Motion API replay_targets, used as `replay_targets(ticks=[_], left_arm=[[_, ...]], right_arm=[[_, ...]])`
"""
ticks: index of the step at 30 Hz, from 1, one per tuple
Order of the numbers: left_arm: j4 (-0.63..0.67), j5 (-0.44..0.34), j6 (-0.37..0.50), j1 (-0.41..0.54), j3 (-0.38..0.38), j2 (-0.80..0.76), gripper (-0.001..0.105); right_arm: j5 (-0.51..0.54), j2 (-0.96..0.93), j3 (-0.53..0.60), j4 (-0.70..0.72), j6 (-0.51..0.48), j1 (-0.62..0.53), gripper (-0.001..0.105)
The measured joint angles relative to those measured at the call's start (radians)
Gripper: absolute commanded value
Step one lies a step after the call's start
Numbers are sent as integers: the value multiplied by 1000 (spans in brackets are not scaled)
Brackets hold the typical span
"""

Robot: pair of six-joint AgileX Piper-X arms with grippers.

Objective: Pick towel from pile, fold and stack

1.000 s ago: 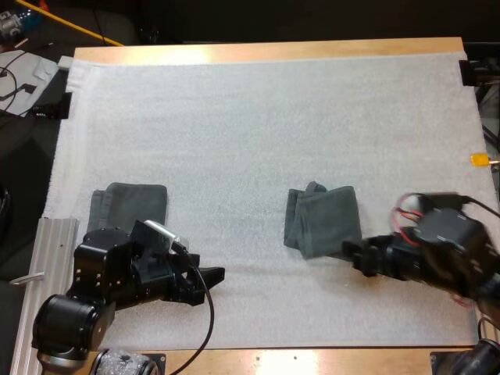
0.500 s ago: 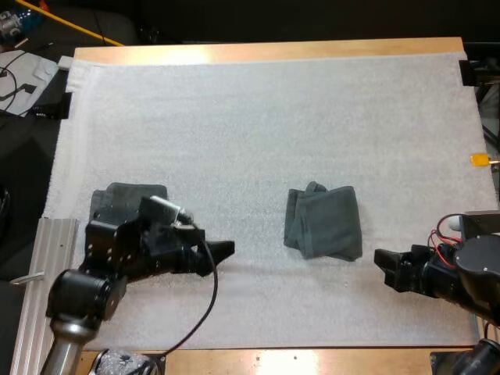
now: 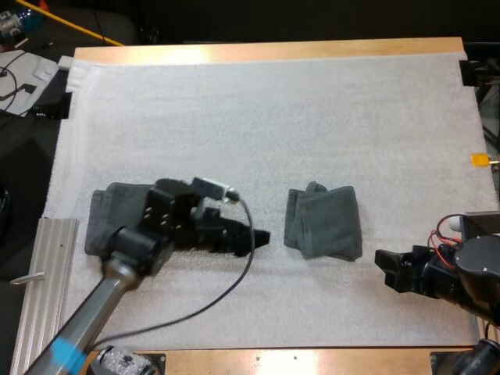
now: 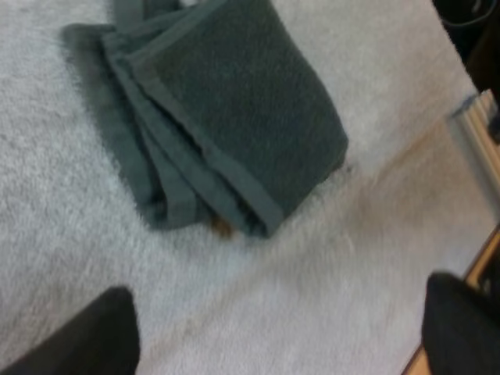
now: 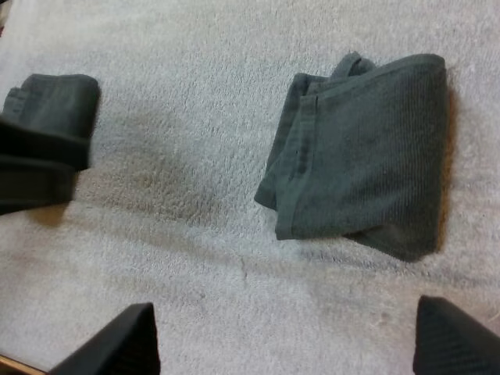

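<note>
The left tool [image 3: 262, 237] is reaching toward the folded towel [image 3: 324, 223], while the right tool [image 3: 380, 266] is holding still to the right of it.

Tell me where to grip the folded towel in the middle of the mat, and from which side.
The folded towel lies flat, its stacked hems facing the left gripper, whose fingers stand open. Probably best to pinch that layered edge, coming in low from the left gripper's side, so every layer is caught.

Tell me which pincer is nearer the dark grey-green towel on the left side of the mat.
Left. The left pincer lies between that dark grey-green towel and the other folded grey-green towel; the right pincer sits beyond the other towel, far off.
</note>
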Motion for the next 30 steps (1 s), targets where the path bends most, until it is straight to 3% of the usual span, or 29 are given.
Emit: replay_targets(ticks=[5,13,30], left_arm=[[-167,-7,-78,-48,-3,187,72],[-323,-19,-172,-63,-6,410,72],[-331,-6,-192,-65,-120,630,71]], right_arm=[[1,0,0,11,0,0,65],[2,0,0,35,0,0,65],[2,0,0,36,2,0,65]])
